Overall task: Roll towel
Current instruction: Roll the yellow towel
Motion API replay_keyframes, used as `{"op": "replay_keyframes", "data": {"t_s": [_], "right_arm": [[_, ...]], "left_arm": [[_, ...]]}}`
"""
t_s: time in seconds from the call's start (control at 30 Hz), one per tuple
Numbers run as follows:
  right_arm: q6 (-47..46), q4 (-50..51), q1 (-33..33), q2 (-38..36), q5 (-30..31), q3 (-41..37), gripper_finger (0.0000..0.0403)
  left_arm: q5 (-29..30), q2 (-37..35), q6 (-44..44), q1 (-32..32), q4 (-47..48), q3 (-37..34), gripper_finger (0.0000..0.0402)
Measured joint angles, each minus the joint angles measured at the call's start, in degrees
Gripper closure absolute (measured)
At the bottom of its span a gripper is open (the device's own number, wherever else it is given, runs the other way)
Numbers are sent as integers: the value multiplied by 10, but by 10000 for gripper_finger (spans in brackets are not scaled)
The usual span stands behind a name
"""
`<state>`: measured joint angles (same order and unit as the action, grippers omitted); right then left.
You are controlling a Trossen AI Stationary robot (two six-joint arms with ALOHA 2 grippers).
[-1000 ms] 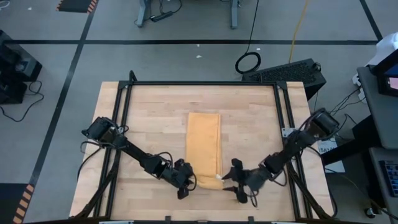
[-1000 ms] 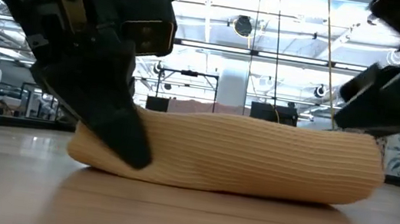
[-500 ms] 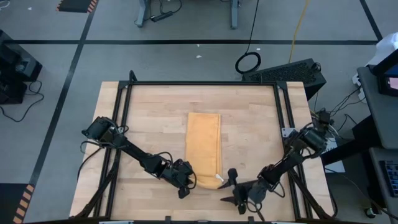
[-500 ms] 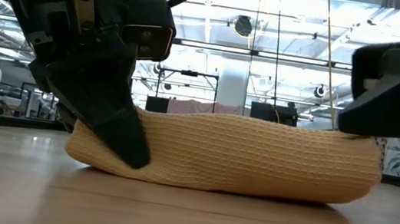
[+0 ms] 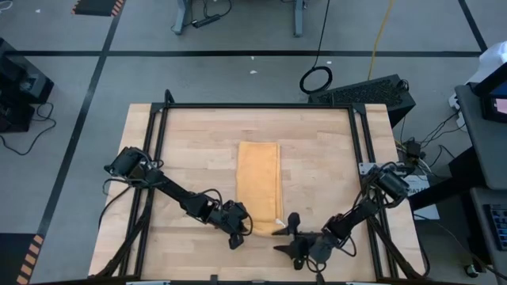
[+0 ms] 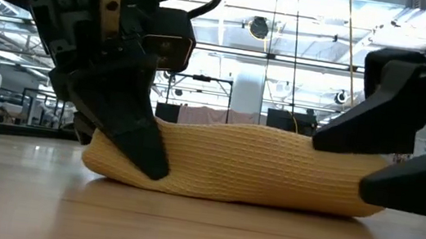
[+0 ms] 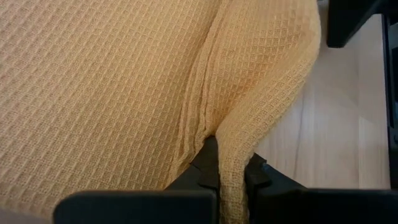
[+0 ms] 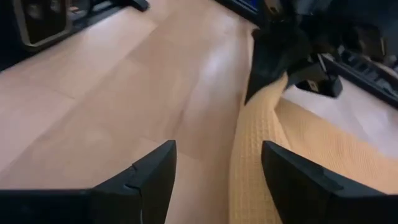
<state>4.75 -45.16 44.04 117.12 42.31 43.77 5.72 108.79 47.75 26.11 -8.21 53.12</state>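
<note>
The mustard-yellow towel (image 5: 258, 184) lies as a long narrow strip on the wooden table (image 5: 190, 150), and its near end is raised into a thick hump (image 6: 256, 166). A small white tag (image 5: 277, 224) shows at its near right corner. My left gripper (image 5: 238, 230) is shut on the near left corner. My right gripper (image 5: 287, 235) stands open at the near right corner. In the right wrist view the towel's raised near edge (image 8: 252, 155) runs between its two fingers. My left gripper pinches a raised fold at the towel's near left corner (image 7: 233, 163) between its two fingers. It comes slanting down from the table's left. The fold stands up from the cloth, which otherwise lies on the table. My right gripper's fingers stand on either side of the near edge; I cannot tell whether they touch it.
Black frame rails (image 5: 158, 119) run along the table's far, left and right sides. Bare wood lies on both sides of the towel and beyond its far end. A keyboard (image 5: 368, 91) sits past the table's right side.
My right gripper has sunk toward the table and moved left to the towel's near right corner, rolling about its own axis. Its fingers now reach over the towel's near edge.
</note>
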Motion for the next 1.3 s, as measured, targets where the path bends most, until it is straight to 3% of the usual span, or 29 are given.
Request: {"op": "replay_keyframes", "data": {"t_s": [0.27, 0.47, 0.67, 0.8, 0.93, 1.07, 1.3], "right_arm": [[-86, 41, -30, -1, -9, 0, 176], [-58, 32, -36, -1, -1, 0, 176], [-111, 67, -57, -1, -12, 0, 176], [-150, 89, -79, -1, -57, 0, 178], [-197, 105, -101, -3, -105, 0, 195], [-218, 109, -108, -2, -113, 1, 229], [-262, 136, -109, -2, -111, 1, 293]], "left_arm": [[-1, 0, 14, 0, -2, 0, 386], [-2, 0, 14, 0, -2, 0, 385], [-2, 0, 14, 0, 0, 0, 384], [0, 0, 14, 0, 0, 0, 384], [41, 0, 9, 3, 4, 0, 380], [55, 1, -3, 11, 4, 0, 345], [50, -12, -11, 29, 35, 0, 230]]}}
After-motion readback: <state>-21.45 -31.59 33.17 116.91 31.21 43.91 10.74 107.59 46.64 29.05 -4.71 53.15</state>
